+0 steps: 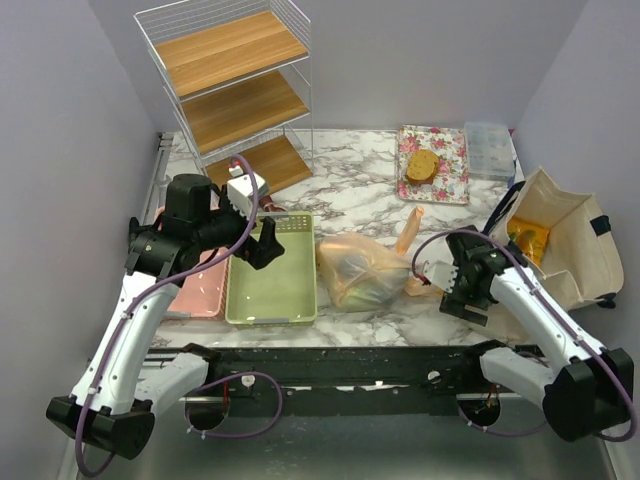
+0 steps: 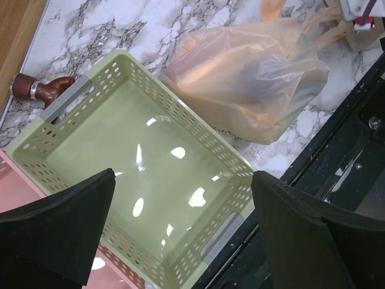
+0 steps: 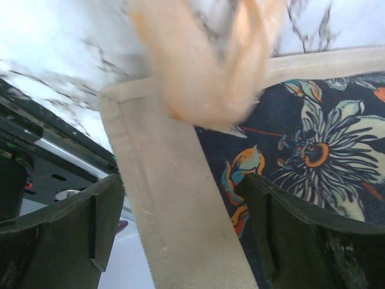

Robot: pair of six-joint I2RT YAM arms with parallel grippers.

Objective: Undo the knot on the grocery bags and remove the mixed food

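At the centre of the marble table [image 1: 360, 200], 1 grocery bag [image 1: 362, 268] lies on its side, full and closed, just right of the green basket [image 1: 272, 280]. The mixed food is inside it and shows only as dim green and dark shapes through the film. The bag's handles are gathered at its right end, and 1 loose strip [image 1: 409, 232] trails toward the far side. The knot itself cannot be made out. The step in hand is judged to be untying, with no food yet removed. The right gripper [image 3: 180, 180] sits at that gathered end with its 2 fingers spread. The blurred tan plastic lies just beyond the fingertips, so nothing is pinched. Below it are the canvas tote's beige border and, further right, a dark floral cloth. The left gripper [image 2: 183, 174] hovers over the basket with its fingers also spread wide and nothing between them. The next move calls for the right fingers to advance onto the handle plastic and close on 1 strand. The left arm should cross to the bag and brace or pull the opposing strand.
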